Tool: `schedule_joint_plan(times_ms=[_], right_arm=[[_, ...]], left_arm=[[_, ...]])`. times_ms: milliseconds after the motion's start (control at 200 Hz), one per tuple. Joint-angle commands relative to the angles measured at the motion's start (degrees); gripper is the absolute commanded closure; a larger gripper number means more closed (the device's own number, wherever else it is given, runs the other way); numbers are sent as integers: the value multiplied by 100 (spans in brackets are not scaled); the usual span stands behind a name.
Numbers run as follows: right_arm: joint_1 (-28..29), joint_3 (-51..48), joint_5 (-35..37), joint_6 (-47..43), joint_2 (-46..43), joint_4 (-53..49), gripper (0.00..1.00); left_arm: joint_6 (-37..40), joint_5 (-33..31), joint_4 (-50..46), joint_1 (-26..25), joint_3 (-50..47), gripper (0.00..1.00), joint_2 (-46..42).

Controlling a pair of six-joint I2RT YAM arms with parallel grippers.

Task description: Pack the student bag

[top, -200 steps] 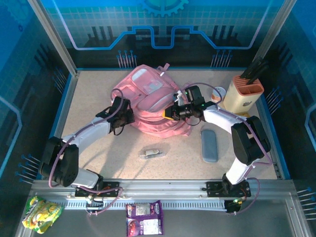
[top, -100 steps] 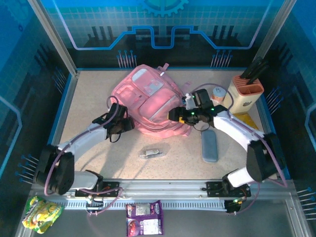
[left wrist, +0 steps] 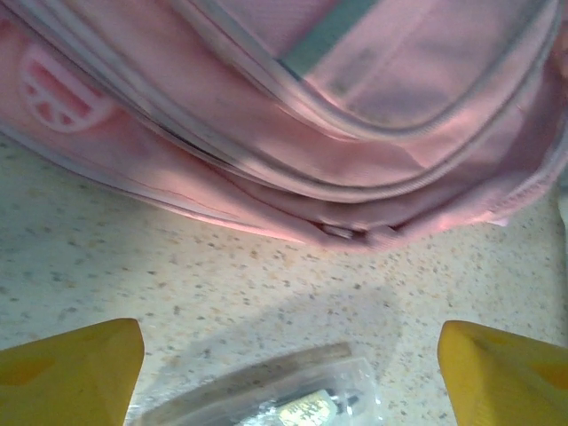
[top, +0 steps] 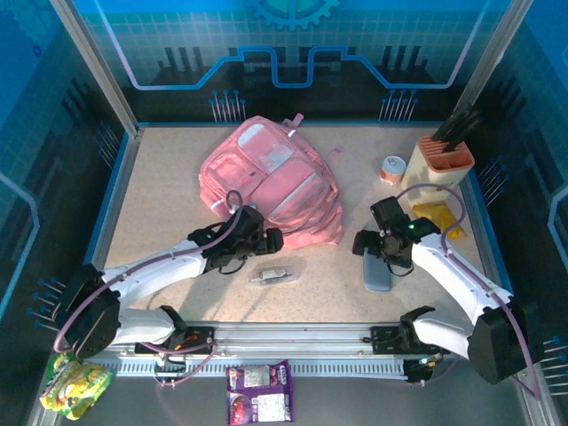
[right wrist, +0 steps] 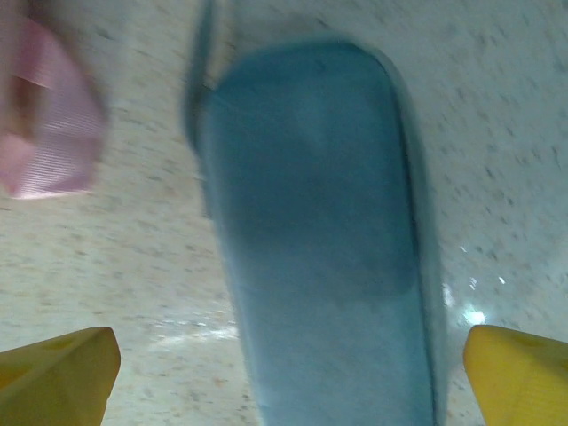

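Observation:
The student bag point(top: 271, 177), a soft pink backpack, lies flat at the back middle of the table; its zipped lower edge point(left wrist: 355, 133) fills the top of the left wrist view. My left gripper point(top: 273, 240) is open just off the bag's near edge, above a clear plastic packet point(top: 273, 276) that lies between its yellow fingertips point(left wrist: 71, 373). My right gripper point(top: 363, 244) is open over the far end of a blue-grey pencil case point(top: 377, 266). The case point(right wrist: 319, 248) lies between the wide-apart fingertips point(right wrist: 519, 373), untouched. A pink strap end point(right wrist: 49, 124) lies left of it.
A beige and orange pen holder point(top: 439, 169) stands at the back right, with a small can point(top: 391, 169) beside it and a yellow item point(top: 441, 217) in front. Two snack packets point(top: 75, 382) point(top: 260, 390) lie outside the table's near rail.
Both grippers have opened, let go of the bag and drawn back toward the near side. The bag has settled flat. The right gripper now hangs over the pencil case, the left over the clear packet.

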Motion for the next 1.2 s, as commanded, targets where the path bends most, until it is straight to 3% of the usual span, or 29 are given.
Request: schedule_joint_plan(times_ms=[0, 80, 255, 535, 675, 965, 1196], right_arm=[[-372, -345, -12, 226, -97, -36, 0], [-464, -542, -391, 188, -62, 215, 0], [-338, -810, -947, 185, 39, 548, 0], [540, -672, -618, 458, 174, 449, 1], [533, -723, -258, 490, 180, 245, 0], [637, -732, -684, 458, 629, 801, 0], [720, -819, -534, 469, 831, 1080, 0]], left_arm=[[-178, -206, 351, -154, 251, 6, 148], [-153, -159, 334, -178, 347, 1, 251], [-167, -211, 278, -200, 366, 1, 391], [-203, -199, 322, -204, 368, 1, 398], [-202, -164, 304, -207, 369, 1, 438], [-158, -176, 225, -207, 494, 1, 517], [-111, -174, 150, -209, 538, 1, 466]])
